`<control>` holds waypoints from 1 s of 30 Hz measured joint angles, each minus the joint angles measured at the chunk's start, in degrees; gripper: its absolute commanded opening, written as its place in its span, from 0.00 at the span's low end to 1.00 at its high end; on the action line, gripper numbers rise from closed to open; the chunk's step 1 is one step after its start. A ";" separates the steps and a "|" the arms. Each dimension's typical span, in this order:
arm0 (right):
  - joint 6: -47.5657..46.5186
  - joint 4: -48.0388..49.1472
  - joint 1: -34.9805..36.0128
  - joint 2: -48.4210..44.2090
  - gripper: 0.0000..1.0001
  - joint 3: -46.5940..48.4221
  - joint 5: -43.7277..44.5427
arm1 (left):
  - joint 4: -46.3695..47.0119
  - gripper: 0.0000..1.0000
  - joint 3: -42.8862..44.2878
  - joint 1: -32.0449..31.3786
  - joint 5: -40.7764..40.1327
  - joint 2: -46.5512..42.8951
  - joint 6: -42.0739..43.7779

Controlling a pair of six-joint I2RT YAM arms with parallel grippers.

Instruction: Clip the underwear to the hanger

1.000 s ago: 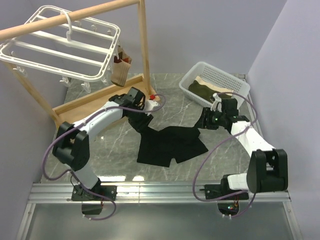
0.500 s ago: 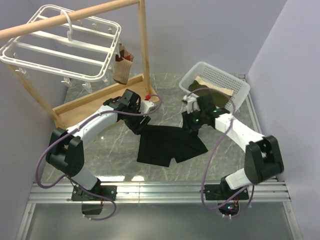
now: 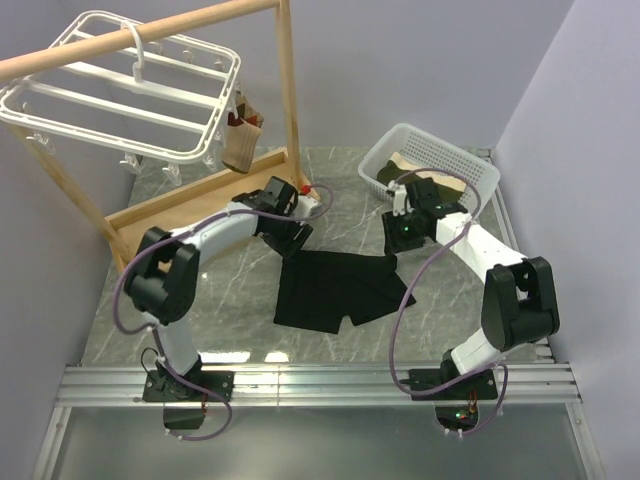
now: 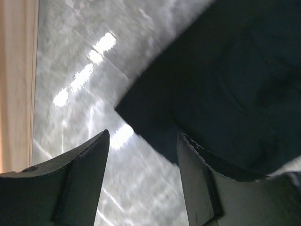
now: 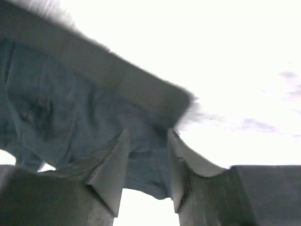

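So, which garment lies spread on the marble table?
The plain black fabric shorts; the olive-and-tan cloth sits in the white mesh basket, the brown garment hangs.

Wooden pole stand (image 3: 287,90): upright post and base board just beyond the left gripper (image 3: 290,238). Small brown garment (image 3: 243,140): hangs beside the post, further beyond that gripper. White mesh basket (image 3: 470,160): just beyond the right gripper (image 3: 392,240); contains an olive-and-tan folded cloth (image 3: 405,178). Grey marble table (image 3: 230,290): beneath both grippers.

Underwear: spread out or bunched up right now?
Spread: the underwear lies flat on the table, both legs showing, none of it on the hanger.
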 measured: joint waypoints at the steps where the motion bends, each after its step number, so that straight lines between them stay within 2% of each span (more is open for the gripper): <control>1: 0.31 -0.37 -1.05 0.20 0.50 0.98 0.15 | 0.35 0.65 0.81 -0.20 -0.87 1.79 -0.42; 4: 0.96 -1.92 -4.22 0.81 0.51 2.80 0.20 | 1.53 0.60 1.40 -0.48 -2.78 5.81 -1.44; 7: 0.35 -4.94 -6.56 1.53 0.49 2.80 -0.55 | 1.46 0.47 1.40 -0.52 -3.80 8.02 -2.47; 8: -0.37 -5.97 -6.86 1.60 0.47 2.47 -0.72 | 1.42 0.37 1.49 -0.52 -4.02 8.41 -2.80; 9: -1.22 -7.30 -6.91 1.60 0.45 2.19 -0.90 | 1.40 0.32 1.62 -0.52 -4.37 8.87 -3.21; 10: -2.08 -8.50 -6.91 1.60 0.43 2.03 -1.14 | 1.36 0.18 1.79 -0.52 -4.63 9.18 -3.50; 12: -4.28 -10.62 -6.86 1.60 0.38 1.57 -1.66 | 1.29 0.03 2.16 -0.52 -5.27 9.68 -3.78; 13: -5.09 -11.37 -6.73 1.66 0.35 1.27 -1.73 | 1.25 0.00 2.23 -0.52 -5.75 9.68 -3.80; 14: -5.90 -11.96 -6.51 1.84 0.30 0.94 -1.66 | 1.25 0.00 2.23 -0.50 -6.32 9.68 -3.69; 17: -7.37 -12.13 -5.88 2.84 0.27 -0.59 -1.16 | 0.57 0.00 2.21 -0.24 -7.56 9.66 -3.67; 30: -7.32 -12.04 1.88 8.37 0.27 -1.14 1.27 | -2.58 0.00 -4.70 0.22 -9.44 4.37 -3.72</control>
